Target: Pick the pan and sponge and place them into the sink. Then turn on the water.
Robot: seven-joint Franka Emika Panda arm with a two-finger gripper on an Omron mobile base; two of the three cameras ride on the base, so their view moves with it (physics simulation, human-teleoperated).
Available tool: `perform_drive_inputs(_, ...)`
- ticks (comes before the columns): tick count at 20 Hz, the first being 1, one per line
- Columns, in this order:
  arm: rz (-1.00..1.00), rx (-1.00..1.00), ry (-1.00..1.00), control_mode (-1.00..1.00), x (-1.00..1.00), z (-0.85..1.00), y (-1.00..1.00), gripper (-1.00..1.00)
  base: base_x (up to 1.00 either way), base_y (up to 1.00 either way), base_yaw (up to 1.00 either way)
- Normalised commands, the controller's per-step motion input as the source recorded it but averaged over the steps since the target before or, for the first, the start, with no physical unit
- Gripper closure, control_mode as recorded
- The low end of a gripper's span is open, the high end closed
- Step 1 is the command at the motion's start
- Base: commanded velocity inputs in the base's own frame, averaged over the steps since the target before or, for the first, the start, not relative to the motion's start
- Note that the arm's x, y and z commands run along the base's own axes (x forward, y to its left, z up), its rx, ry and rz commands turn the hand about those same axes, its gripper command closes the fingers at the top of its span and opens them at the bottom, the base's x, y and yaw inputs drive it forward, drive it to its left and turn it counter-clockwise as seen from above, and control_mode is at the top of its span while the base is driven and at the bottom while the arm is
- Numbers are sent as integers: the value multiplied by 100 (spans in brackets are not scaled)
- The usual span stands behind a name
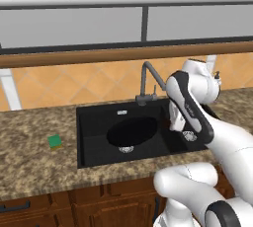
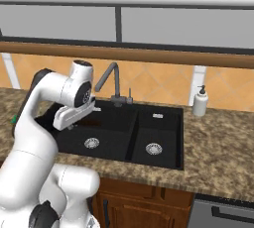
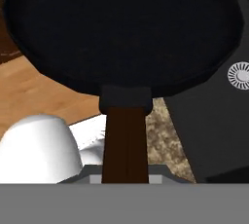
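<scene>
Hand view: tool (image 3: 125,179) apparently pinches the pan (image 3: 121,28) by its stiff thin handle; heavy round body hangs far out, likely to twist.

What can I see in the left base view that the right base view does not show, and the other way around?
Left base view alone: the sponge lying on the counter to the left of the sink, and the round black pan held above the large basin.

Right base view alone: a clear view of the white soap bottle standing on the counter right of the sink, and a full look into the smaller basin with its silver drain.

Both share: the black double sink, the grey faucet with no water running, the speckled counter, and the white arm.
</scene>
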Motion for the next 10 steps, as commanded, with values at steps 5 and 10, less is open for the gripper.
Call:
perform_drive_inputs(5,-11,-2,0,-100,17,0,39,100,0,0,0)
perform_drive_inputs(10,-13,-6,-1,-100,40,-9,18,100,0,0,0)
